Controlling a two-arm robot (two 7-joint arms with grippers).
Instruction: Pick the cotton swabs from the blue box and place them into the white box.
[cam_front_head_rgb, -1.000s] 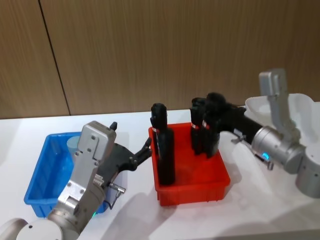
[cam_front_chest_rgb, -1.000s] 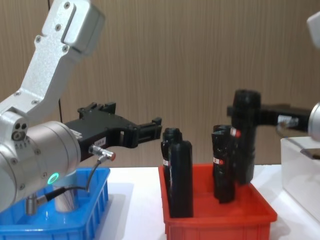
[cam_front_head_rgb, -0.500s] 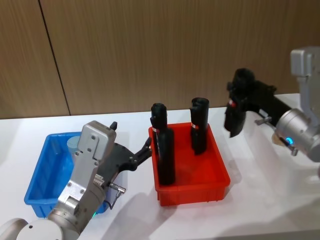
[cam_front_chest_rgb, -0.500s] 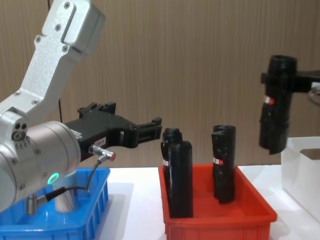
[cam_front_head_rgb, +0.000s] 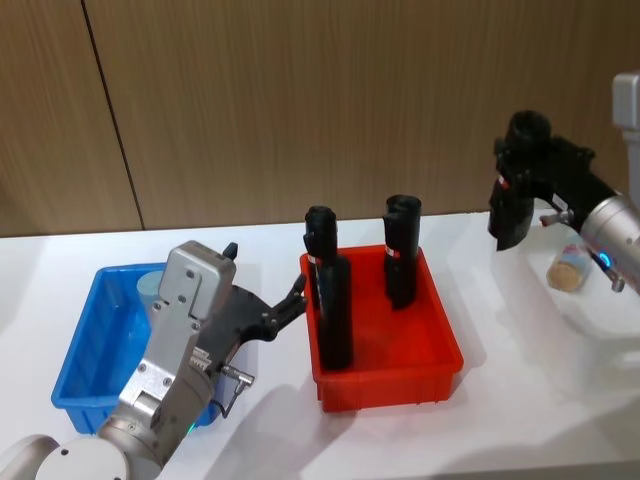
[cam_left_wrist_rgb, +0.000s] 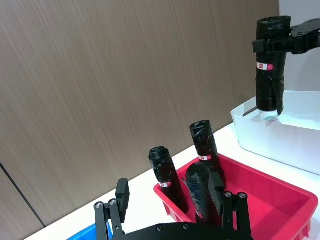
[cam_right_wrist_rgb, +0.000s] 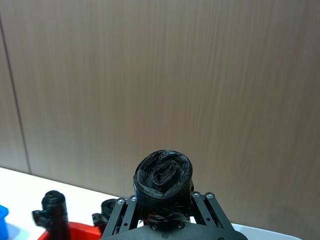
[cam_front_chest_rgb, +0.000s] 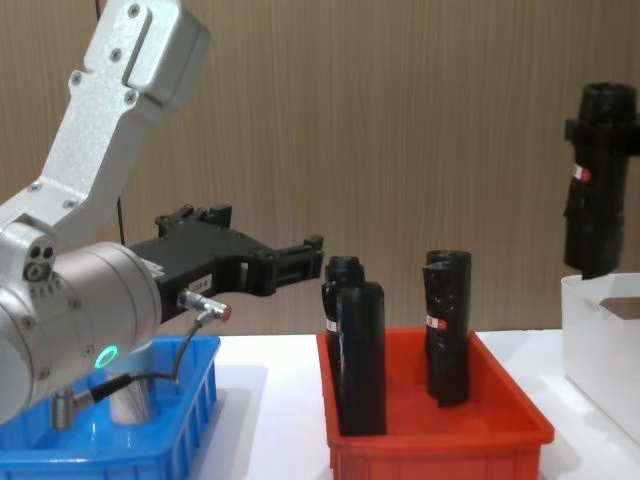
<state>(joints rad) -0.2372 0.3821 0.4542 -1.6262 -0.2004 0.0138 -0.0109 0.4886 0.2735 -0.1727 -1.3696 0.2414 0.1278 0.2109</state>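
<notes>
The blue box (cam_front_head_rgb: 80, 350) sits at the left with a tub of cotton swabs (cam_front_head_rgb: 150, 284) standing in its far end, partly behind my left arm in the chest view (cam_front_chest_rgb: 130, 405). My left gripper (cam_front_head_rgb: 293, 297) hovers open and empty between the blue box and the red bin. Above the white box (cam_left_wrist_rgb: 260, 140) at the right, my right gripper (cam_front_head_rgb: 518, 180) is shut on a tall roll of black plastic bags, held upright. In the right wrist view the roll's end (cam_right_wrist_rgb: 163, 175) fills the jaws. Another small tub (cam_front_head_rgb: 567, 268) lies on its side in the white box.
A red bin (cam_front_head_rgb: 440, 350) stands in the middle of the white table. In it stand rolls of black plastic bags with red-white labels, three by the left wrist view. A wooden wall runs behind the table.
My right gripper has lifted a roll of black plastic bags out of the red bin and carried it up and to the right, over the white box. The left arm has not moved.
</notes>
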